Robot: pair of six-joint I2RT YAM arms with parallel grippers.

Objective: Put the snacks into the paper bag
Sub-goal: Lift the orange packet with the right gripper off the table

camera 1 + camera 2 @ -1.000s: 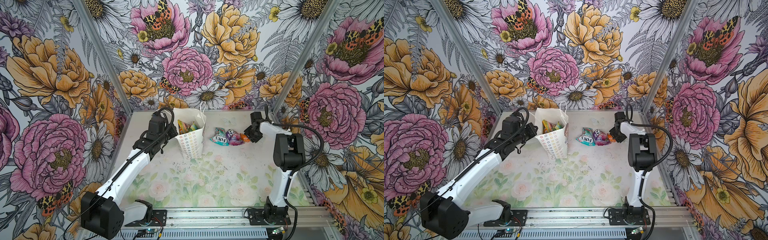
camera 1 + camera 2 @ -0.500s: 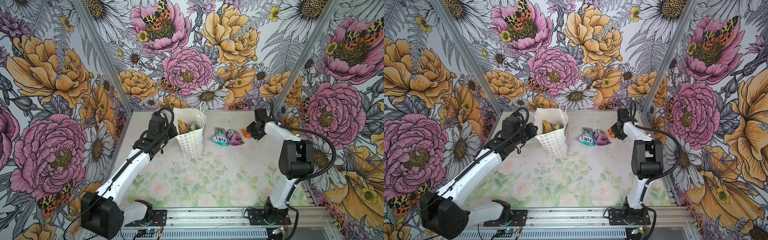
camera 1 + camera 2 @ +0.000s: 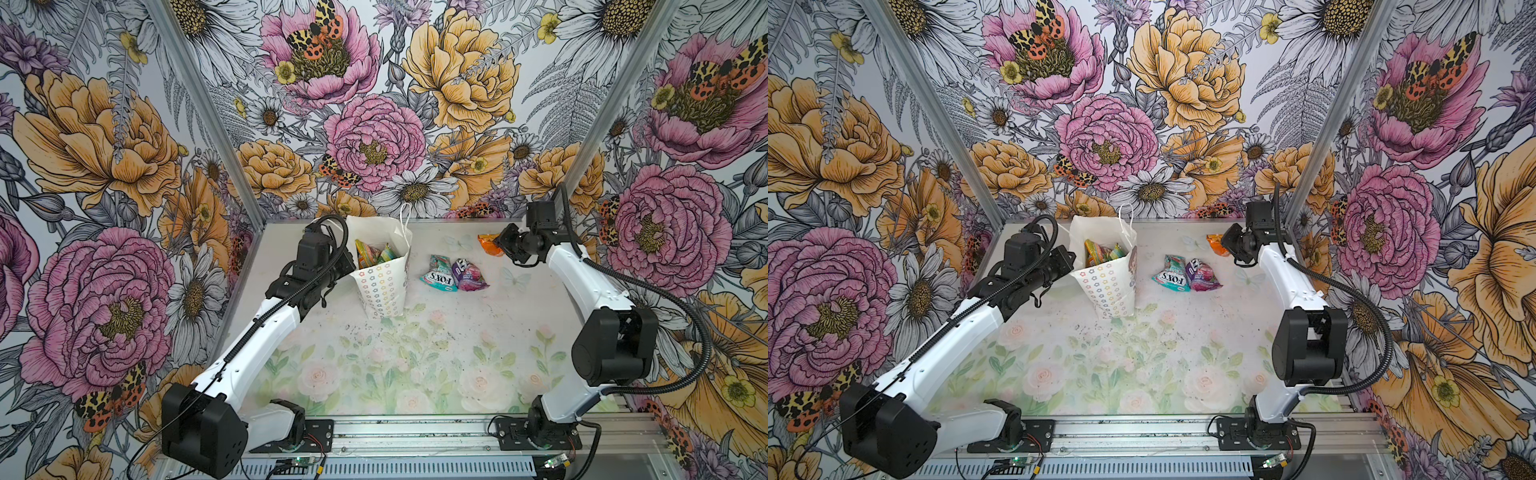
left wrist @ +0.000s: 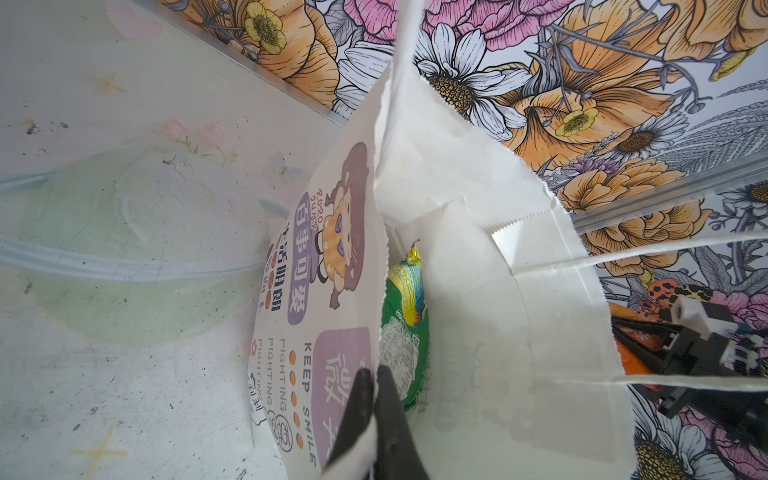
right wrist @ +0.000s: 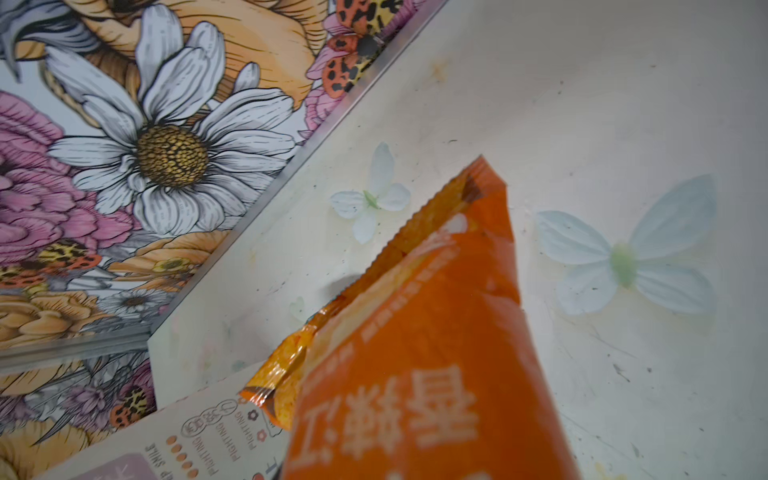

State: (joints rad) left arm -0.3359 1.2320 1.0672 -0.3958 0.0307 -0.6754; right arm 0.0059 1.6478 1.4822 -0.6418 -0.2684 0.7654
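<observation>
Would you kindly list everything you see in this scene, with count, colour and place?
paper bag: one, white with coloured flower rings, standing at the table's left rear.
packets in the bag: several, exact count hidden; green, yellow, pink.
teal packet: one, lying on the table right of the bag.
purple packet: one, right beside the teal one, on its right.
orange packet: one, held near the table's right rear.
table: one, pale with faded flower print.
walls: three, floral.
left fingers: black, pinched on the bag's rim.
right fingers: black, gripping the orange packet.
</observation>
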